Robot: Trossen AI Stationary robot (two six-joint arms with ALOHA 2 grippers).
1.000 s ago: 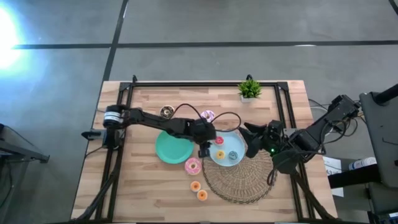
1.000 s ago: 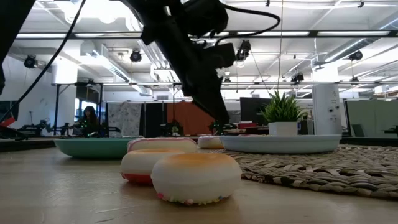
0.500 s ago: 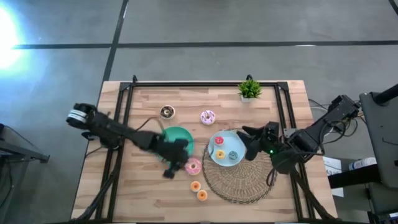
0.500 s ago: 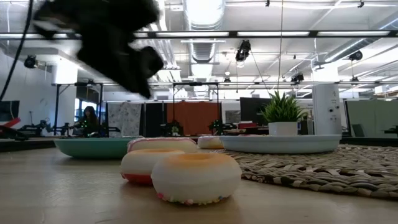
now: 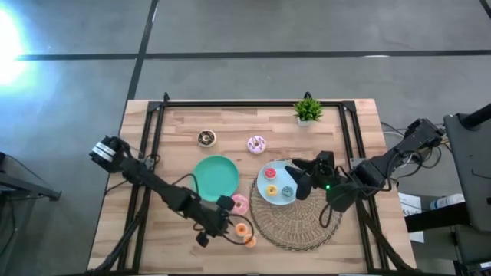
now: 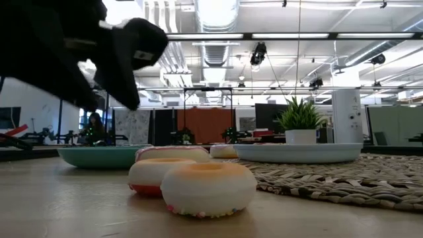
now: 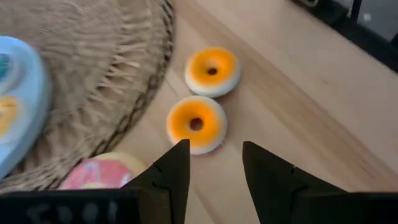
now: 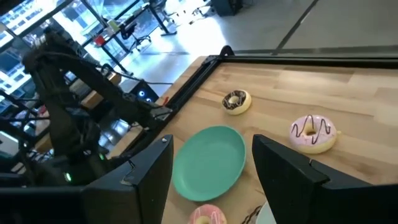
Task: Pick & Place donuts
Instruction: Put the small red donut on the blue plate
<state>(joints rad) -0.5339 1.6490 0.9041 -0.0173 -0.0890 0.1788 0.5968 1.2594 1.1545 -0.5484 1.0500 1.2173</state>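
My left gripper (image 5: 224, 225) (image 7: 214, 167) is open and hovers near the table's near edge, its fingers just short of two tiny orange donuts (image 7: 196, 123) (image 7: 212, 70) (image 5: 242, 228) lying flat on the wood. A pink-frosted donut (image 5: 239, 203) lies beside them. Another pink donut (image 5: 256, 143) and the dark brown donut (image 5: 205, 138) lie farther back. Three tiny donuts (image 5: 271, 189) rest on the light-blue plate (image 5: 265, 198). My right gripper (image 5: 296, 182) (image 8: 211, 146) is open above that plate's right part.
The green plate (image 5: 216, 175) lies left of the blue plate, which rests on a round woven mat (image 5: 295, 222). A small potted plant (image 5: 308, 110) stands at the far edge. A black frame (image 5: 153, 115) borders the table. A person (image 6: 94, 127) is far behind.
My left gripper has swung away from the blue plate, toward the table's near edge and a little left, past the green plate, and now hangs by the two orange donuts. My right gripper has crept a little leftward over the blue plate. The donuts have not moved.
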